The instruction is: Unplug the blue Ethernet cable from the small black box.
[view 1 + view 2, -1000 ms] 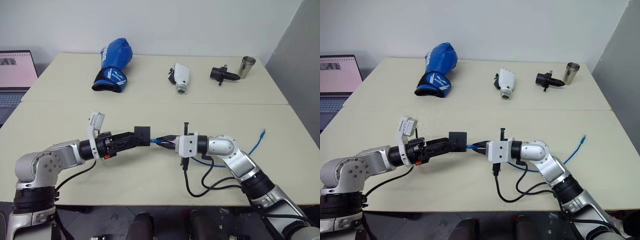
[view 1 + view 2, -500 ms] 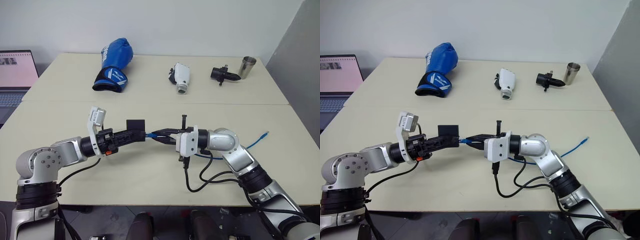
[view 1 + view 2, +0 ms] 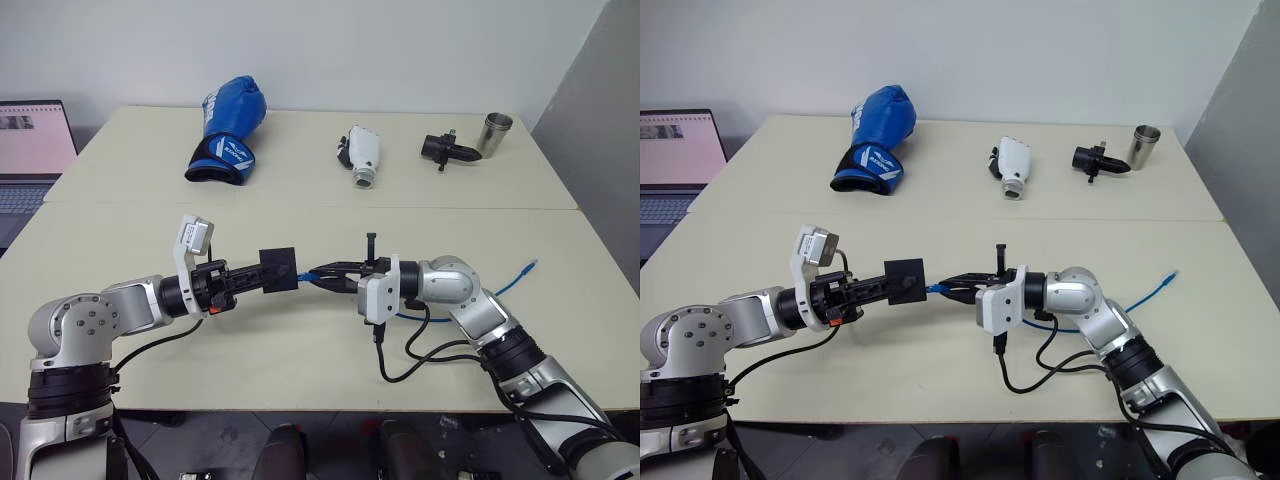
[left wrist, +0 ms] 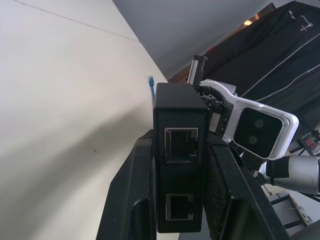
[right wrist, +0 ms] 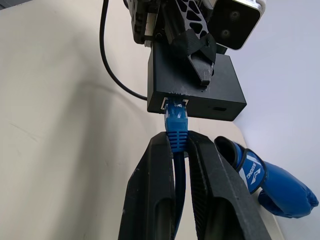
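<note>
The small black box [image 3: 279, 269] hangs above the near table, gripped across its thin sides by my left gripper [image 3: 264, 277], which is shut on it. The left wrist view shows the box [image 4: 180, 110] between the fingers [image 4: 135, 190], with two open ports on its facing edge. The blue Ethernet cable [image 5: 175, 120] has its plug in a port on the box's opposite edge. My right gripper [image 3: 318, 272] is shut on the cable's boot just behind the plug. The cable's other end [image 3: 526, 268] lies on the table at the right.
On the far table sit a blue boxing glove [image 3: 225, 130], a white gadget [image 3: 361, 155], a black cylindrical gadget [image 3: 447, 149] and a metal cup [image 3: 493, 133]. A laptop [image 3: 25, 150] stands at the left edge. Black robot cables [image 3: 420, 352] loop on the table under my right arm.
The left fingers have drawn in onto the box. The right wrist has rolled and its camera block has turned. Both hands have stayed about where they were.
</note>
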